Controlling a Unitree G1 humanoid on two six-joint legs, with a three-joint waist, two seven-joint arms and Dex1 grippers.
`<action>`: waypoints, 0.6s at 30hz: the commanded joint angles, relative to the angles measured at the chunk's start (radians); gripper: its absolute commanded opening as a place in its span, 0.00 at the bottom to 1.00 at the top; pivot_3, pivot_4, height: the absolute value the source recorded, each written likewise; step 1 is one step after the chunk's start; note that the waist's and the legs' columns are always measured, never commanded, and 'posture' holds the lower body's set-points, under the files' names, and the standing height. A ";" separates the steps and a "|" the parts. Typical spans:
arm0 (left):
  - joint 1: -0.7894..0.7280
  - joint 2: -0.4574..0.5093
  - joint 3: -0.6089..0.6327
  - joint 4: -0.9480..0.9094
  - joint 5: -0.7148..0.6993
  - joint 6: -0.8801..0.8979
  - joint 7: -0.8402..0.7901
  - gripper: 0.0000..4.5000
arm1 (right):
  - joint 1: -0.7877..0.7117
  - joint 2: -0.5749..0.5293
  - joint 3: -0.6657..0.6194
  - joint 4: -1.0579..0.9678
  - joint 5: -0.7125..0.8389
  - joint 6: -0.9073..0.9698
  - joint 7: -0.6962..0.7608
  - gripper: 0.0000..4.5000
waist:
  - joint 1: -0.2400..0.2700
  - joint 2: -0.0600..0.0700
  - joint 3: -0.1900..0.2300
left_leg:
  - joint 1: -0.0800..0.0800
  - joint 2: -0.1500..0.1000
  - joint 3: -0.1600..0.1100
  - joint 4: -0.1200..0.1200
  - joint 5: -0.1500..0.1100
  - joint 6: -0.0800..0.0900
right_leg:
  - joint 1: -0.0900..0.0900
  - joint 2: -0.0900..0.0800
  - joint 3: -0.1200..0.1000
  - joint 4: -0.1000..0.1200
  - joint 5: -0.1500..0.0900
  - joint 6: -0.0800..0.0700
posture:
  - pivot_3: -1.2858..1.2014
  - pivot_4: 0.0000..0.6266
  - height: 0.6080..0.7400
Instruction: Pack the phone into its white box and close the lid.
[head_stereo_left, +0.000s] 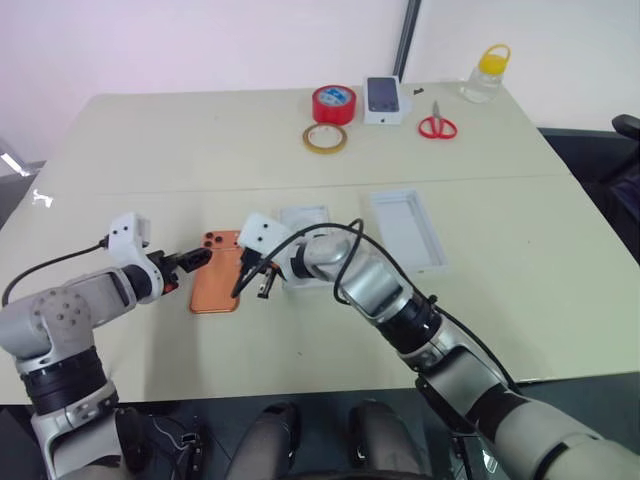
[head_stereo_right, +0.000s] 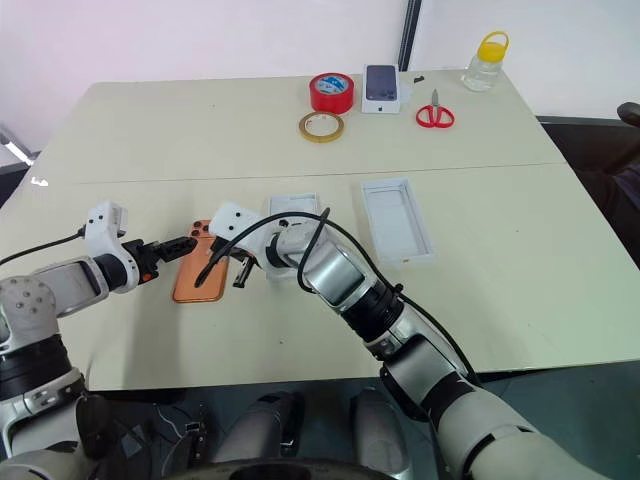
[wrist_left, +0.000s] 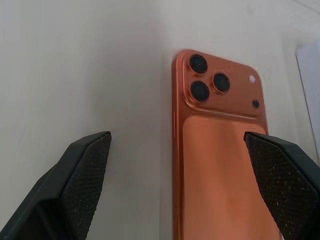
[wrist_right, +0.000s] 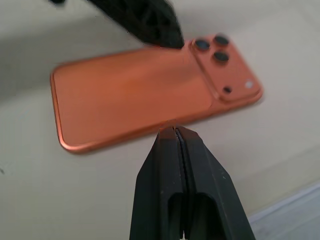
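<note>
Lying lens-side up, the copper-orange phone (head_stereo_left: 216, 283) sits between released left gripper (head_stereo_left: 195, 260) and clenched right gripper (head_stereo_left: 252, 284).

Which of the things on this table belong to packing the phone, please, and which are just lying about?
For the job:
- phone, back up on the table
- white box, lying open
- left pincer, open
- right pincer, shut

Just lying about:
- red tape roll
- yellowish tape roll
- small phone box
- red scissors
- yellow-capped jar

Bright, even light; soft shadows; the phone (wrist_right: 150, 100) looks perhaps slightly blurred up close.
</note>
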 joint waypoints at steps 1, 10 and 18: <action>-0.003 -0.019 -0.016 -0.028 -0.016 0.099 -0.010 0.99 | -0.045 0.020 0.066 0.028 -0.045 -0.020 0.002 0.00 | -0.001 0.000 0.000 | 0.000 0.000 0.000 0.000 0.000 0.000 | 0.000 0.000 0.000 0.000 0.000 0.000 | 0.52 0.24 1.00; 0.047 -0.089 -0.039 -0.111 -0.069 0.130 -0.013 0.99 | -0.064 0.050 0.140 0.123 -0.110 -0.092 0.021 0.00 | -0.001 0.001 -0.001 | 0.001 0.000 0.000 -0.001 0.000 0.000 | 0.000 0.000 0.000 0.000 0.000 0.000 | 0.52 0.24 1.00; 0.063 -0.195 0.018 -0.122 -0.229 0.130 0.056 0.99 | -0.061 0.049 0.108 0.139 -0.125 -0.124 0.037 0.00 | 0.003 0.002 -0.004 | 0.002 0.000 0.000 0.000 0.000 0.000 | 0.001 0.000 0.000 -0.001 0.000 0.000 | 0.52 0.24 1.00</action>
